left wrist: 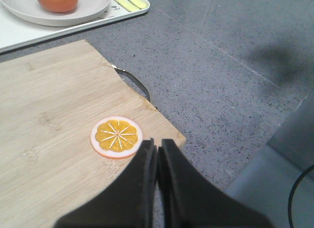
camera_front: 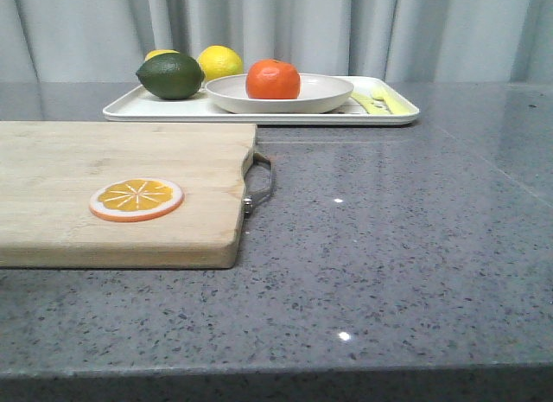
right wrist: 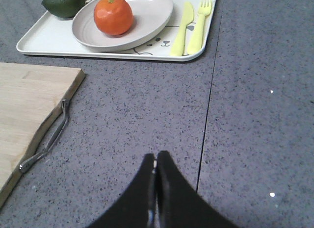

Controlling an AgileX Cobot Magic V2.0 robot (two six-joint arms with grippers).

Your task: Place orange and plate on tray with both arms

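The orange [camera_front: 273, 79] [right wrist: 113, 15] [left wrist: 57, 1] rests in the off-white plate [camera_front: 324, 95] [right wrist: 152, 14] [left wrist: 93, 7], and the plate stands on the white tray [camera_front: 138, 106] [right wrist: 44, 39] [left wrist: 19, 34] at the back of the counter. My left gripper [left wrist: 157, 142] is shut and empty, held above the near corner of the cutting board, well short of the tray. Over bare grey counter in front of the tray, my right gripper [right wrist: 156, 156] is also shut with nothing in it. Neither arm shows in the front view.
A wooden cutting board [camera_front: 78, 160] [left wrist: 44, 115] [right wrist: 24, 100] with a metal handle [camera_front: 259, 181] lies front left, an orange slice disc [camera_front: 136, 199] [left wrist: 117, 137] on it. The tray also holds a dark green lime [camera_front: 170, 76], yellow lemons [camera_front: 220, 62] and a yellow knife and fork [right wrist: 191, 27].
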